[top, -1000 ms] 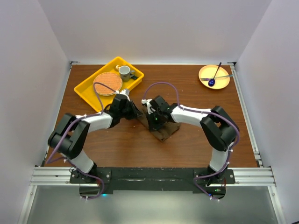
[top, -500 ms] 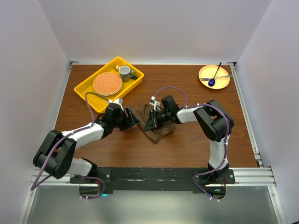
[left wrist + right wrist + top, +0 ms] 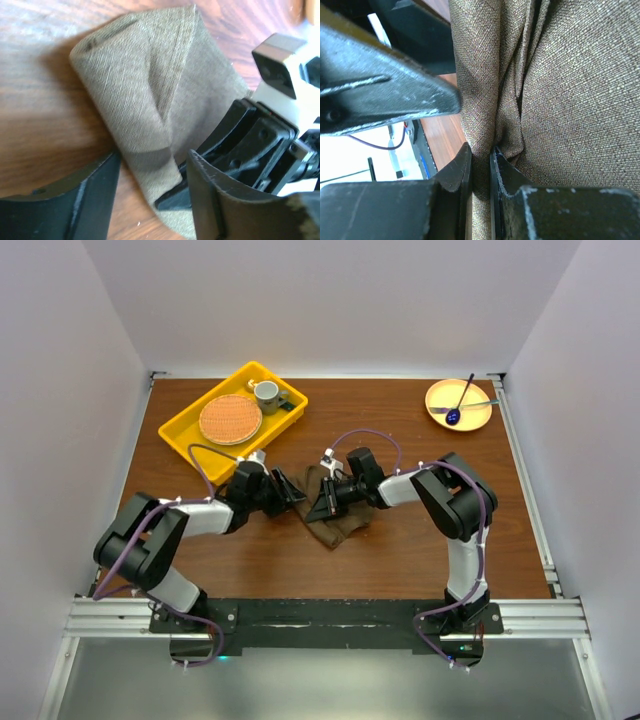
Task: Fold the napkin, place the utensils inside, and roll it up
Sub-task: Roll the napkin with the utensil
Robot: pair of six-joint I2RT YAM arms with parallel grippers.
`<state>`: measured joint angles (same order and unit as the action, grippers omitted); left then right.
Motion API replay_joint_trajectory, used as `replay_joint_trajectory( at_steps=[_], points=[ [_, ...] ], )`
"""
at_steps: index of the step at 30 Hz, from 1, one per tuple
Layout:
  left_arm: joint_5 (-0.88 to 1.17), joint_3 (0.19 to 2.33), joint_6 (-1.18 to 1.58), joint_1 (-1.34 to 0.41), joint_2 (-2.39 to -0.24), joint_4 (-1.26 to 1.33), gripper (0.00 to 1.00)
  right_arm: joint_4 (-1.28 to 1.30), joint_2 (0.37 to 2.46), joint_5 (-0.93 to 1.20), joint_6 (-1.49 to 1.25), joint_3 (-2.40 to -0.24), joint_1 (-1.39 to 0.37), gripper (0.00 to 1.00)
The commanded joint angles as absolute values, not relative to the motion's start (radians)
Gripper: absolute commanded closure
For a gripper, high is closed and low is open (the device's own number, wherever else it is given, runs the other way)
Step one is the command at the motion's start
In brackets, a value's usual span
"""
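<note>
The olive-brown napkin (image 3: 338, 525) lies bunched at the middle of the wooden table (image 3: 400, 440), between the two arms. The right gripper (image 3: 480, 156) is pinched tight on a fold of the cloth. The left gripper (image 3: 150, 172) stands open, its fingers straddling one end of the napkin without clamping it.

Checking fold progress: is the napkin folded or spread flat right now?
Folded. The napkin lies bunched in overlapping layers with visible creases, and the right gripper pinches one fold.
</note>
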<state>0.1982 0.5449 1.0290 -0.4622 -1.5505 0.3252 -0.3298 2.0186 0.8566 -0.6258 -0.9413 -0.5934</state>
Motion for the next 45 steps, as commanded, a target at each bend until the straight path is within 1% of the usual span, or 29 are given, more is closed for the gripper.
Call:
replay_joint_trajectory(
  at_steps=[1, 3, 4, 6, 7, 8, 10, 11, 13, 14, 15, 19, 21, 22, 23, 24, 25, 27, 28, 29, 30, 32, 33, 40, 45],
  points=[
    [0.141, 0.56, 1.017, -0.457, -1.629, 0.336, 0.49, -0.259, 2.01, 0.856, -0.592, -0.911, -0.598, 1.0],
    [0.129, 0.577, 0.985, -0.457, -1.647, 0.318, 0.62, -0.229, 1.996, 0.858, -0.578, -0.907, -0.598, 1.0],
    [0.12, 0.59, 0.956, -0.457, -1.649, 0.298, 0.69, -0.209, 1.981, 0.854, -0.568, -0.908, -0.597, 1.0],
    [0.112, 0.595, 0.922, -0.457, -1.644, 0.284, 0.77, -0.114, 1.962, 0.816, -0.516, -0.922, -0.597, 1.0],
    [0.11, 0.594, 0.911, -0.457, -1.638, 0.281, 0.85, -0.086, 1.936, 0.805, -0.497, -0.933, -0.598, 0.99],
    [0.107, 0.597, 0.899, -0.457, -1.638, 0.272, 0.88, -0.063, 1.921, 0.795, -0.471, -0.937, -0.598, 0.91],
    [0.115, 0.595, 0.879, -0.457, -1.626, 0.252, 0.95, 0.044, 1.876, 0.701, -0.44, -0.957, -0.597, 0.76],
    [0.118, 0.594, 0.876, -0.457, -1.621, 0.249, 0.96, 0.123, 1.827, 0.665, -0.408, -0.963, -0.6, 0.63],
    [0.129, 0.578, 0.868, -0.457, -1.6, 0.247, 0.98, 0.181, 1.767, 0.554, -0.393, -0.966, -0.598, 0.53],
    [0.132, 0.571, 0.87, -0.457, -1.594, 0.248, 0.98, 0.207, 1.711, 0.52, -0.393, -0.965, -0.6, 0.5],
    [0.136, 0.563, 0.873, -0.457, -1.588, 0.256, 1.0, 0.25, 1.685, 0.497, -0.396, -0.962, -0.6, 0.47],
    [0.156, 0.554, 0.882, -0.457, -1.582, 0.253, 1.0, 0.25, 1.545, 0.399, -0.487, -0.858, -0.604, 0.44],
    [0.163, 0.549, 0.902, -0.462, -1.578, 0.25, 1.0, 0.248, 1.508, 0.347, -0.505, -0.828, -0.618, 0.47],
    [0.161, 0.549, 0.913, -0.463, -1.574, 0.245, 1.0, 0.252, 1.496, 0.313, -0.505, -0.818, -0.656, 0.49],
    [0.158, 0.552, 0.923, -0.471, -1.572, 0.236, 1.0, 0.264, 1.482, 0.198, -0.496, -0.822, -0.691, 0.49],
    [0.141, 0.57, 0.949, -0.474, -1.572, 0.186, 1.0, 0.278, 1.454, 0.127, -0.488, -0.83, -0.734, 0.48],
    [0.129, 0.584, 0.962, -0.48, -1.577, 0.148, 1.0, 0.29, 1.448, 0.064, -0.474, -0.856, -0.82, 0.45],
    [0.086, 0.635, 0.995, -0.5, -1.58, 0.022, 1.0, 0.33, 1.45, -0.088, -0.474, -0.888, -0.885, 0.42],
    [0.066, 0.653, 1.012, -0.508, -1.58, -0.038, 1.0, 0.343, 1.457, -0.147, -0.469, -0.922, -0.938, 0.39],
    [0.046, 0.669, 1.034, -0.526, -1.577, -0.084, 1.0, 0.356, 1.459, -0.196, -0.469, -0.936, -0.966, 0.32],
    [0.026, 0.689, 1.078, -0.535, -1.575, -0.145, 1.0, 0.357, 1.463, -0.286, -0.471, -0.949, -0.989, 0.3],
    [0.029, 0.701, 1.118, -0.557, -1.566, -0.185, 1.0, 0.342, 1.488, -0.348, -0.465, -0.977, -1.046, 0.26],
    [0.043, 0.71, 1.155, -0.563, -1.565, -0.21, 1.0, 0.331, 1.505, -0.41, -0.462, -0.989, -1.061, 0.26],
    [0.072, 0.732, 1.253, -0.603, -1.552, -0.285, 1.0, 0.31, 1.695, -0.615, -0.417, -1.143, -1.219, 0.23],
    [0.063, 0.741, 1.282, -0.607, -1.511, -0.331, 1.0, 0.21, 1.772, -0.707, -0.423, -1.115, -1.282, 0.23]
  ],
)
